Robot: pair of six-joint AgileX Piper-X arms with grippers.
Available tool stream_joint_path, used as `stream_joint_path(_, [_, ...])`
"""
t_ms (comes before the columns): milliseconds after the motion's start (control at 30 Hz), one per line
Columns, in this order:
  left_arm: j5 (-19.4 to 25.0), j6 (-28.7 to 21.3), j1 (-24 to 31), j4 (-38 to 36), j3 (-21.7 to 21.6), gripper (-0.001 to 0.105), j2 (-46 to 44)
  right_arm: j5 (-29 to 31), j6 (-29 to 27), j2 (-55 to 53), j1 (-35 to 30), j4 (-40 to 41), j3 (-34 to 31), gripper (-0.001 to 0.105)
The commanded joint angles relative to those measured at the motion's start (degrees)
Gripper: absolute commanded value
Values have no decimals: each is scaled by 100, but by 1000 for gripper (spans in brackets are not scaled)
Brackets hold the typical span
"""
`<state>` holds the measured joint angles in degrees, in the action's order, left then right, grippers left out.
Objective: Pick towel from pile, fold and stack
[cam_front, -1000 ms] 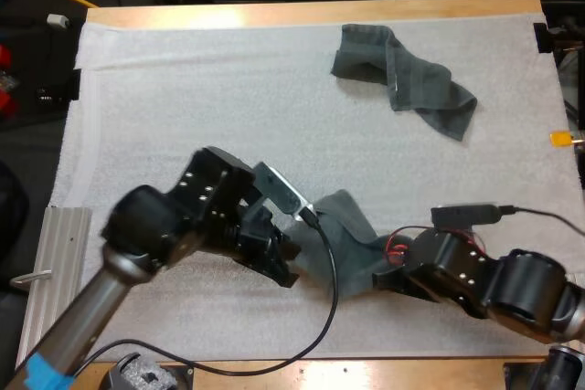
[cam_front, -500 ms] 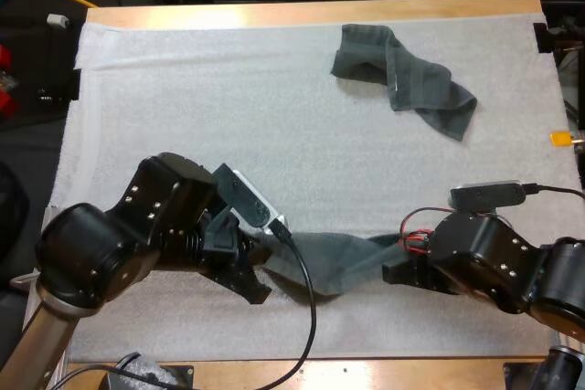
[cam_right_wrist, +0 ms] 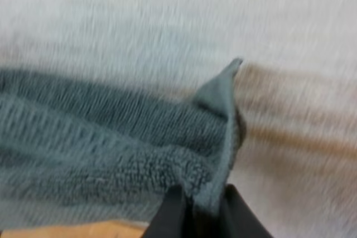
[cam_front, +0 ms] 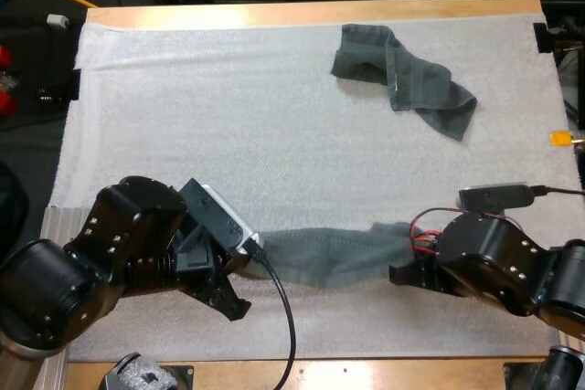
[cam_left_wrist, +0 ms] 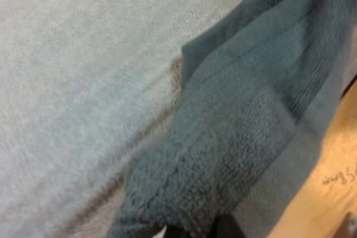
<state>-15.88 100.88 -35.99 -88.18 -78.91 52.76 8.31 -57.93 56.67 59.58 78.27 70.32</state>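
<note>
While pinching the grey-green towel (cam_front: pixel 334 258) by its ends in closed left tool (cam_left_wrist: pixel 192 231) and closed right tool (cam_right_wrist: pixel 198 210), draws the earlier bunch out into a strip; ready for flattening and folding

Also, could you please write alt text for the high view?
A dark grey-green towel is stretched between the left gripper and right gripper, at the near side of the white mat. A crumpled dark grey-green towel lies far right.
</note>
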Motion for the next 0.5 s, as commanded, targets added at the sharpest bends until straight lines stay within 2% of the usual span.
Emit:
stream_joint_path(0, [-219, 124, -31, -48, -29, 0, -19, -631, 5, -31, 9, 3, 3, 0])
stream_joint_path(33, [-383, 130, -31, -21, -29, 0, -67, -963, 5, -48, 43, -39, 3, 0])
stream_joint_path(67, [-401, 129, -31, 10, -29, 0, -90, -1033, 5, -58, 80, -58, 3, 0])
stream_joint_path(300, [-232, 46, -31, 129, -29, 0, 21, -831, 76, -156, 210, -944, 3, 0])
stream_joint_path(467, [-194, -123, -31, 149, 5, 0, 19, -831, 335, -153, 210, -859, 3, 0])
